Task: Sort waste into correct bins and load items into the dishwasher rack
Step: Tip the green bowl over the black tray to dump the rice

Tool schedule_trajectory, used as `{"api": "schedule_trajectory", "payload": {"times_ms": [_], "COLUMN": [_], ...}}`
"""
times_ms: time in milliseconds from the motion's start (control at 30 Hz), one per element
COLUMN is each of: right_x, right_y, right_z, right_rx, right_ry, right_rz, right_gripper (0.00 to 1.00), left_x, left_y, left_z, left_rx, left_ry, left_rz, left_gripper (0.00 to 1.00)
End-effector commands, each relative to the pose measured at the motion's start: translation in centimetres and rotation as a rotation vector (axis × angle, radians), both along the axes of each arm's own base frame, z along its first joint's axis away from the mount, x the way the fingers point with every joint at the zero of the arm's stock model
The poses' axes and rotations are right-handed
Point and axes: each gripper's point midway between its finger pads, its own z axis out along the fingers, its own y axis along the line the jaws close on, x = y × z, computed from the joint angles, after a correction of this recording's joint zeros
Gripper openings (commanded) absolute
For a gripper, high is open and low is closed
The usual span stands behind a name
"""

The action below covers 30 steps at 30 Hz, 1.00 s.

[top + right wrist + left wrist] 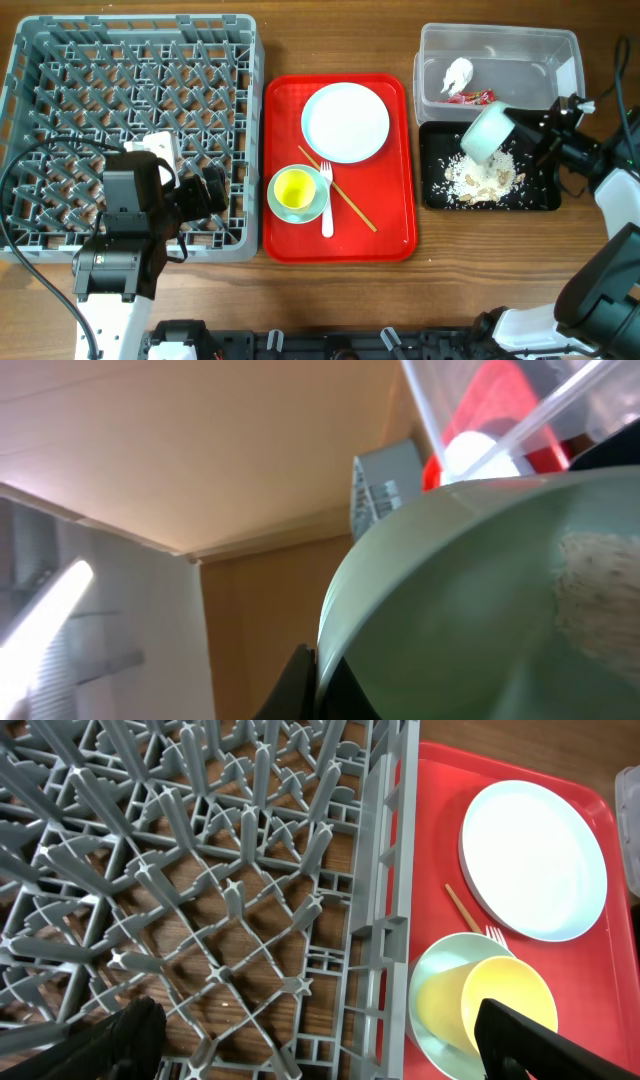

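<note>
Rack matt gry plastic, red tray glossy plastic, table wood-grain.

Robotics lab bench staged as a kitchen clean-up: a cabled left arm and right arm flank a wooden table set with a grey dishwasher rack, red serving tray, clear tub and black tray. Behind, a plain beige panel and strip light.

red tray, wooden stick (lying diagonally), table
</note>
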Motion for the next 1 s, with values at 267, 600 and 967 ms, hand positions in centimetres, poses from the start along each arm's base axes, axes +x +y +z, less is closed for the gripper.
{"api": "schedule_trajectory", "payload": {"times_ms": [267,600,967], "right_x": [-0.4,-0.1,0.3], "right_y": [-0.4,-0.5,0.2], "right_z": [3.0,3.1,-7.9], "right_rx": [0.155,0.043,-0.461], "right_ry": [0.042,-0.1,0.12], "right_rz": [0.076,0.071,-0.061], "right_gripper": [0.04,0.04,0.04], "left_x": [0.3,0.3,0.3], "left_y": [0.3,0.3,0.3], "left_z": [0.9,0.9,0.9], "left_rx": [0.001,0.001,0.001], "left_ry": [-0.025,-0.025,-0.025], "left_rz": [0.018,0.018,0.018], "left_gripper": [1.0,1.0,1.0]}}
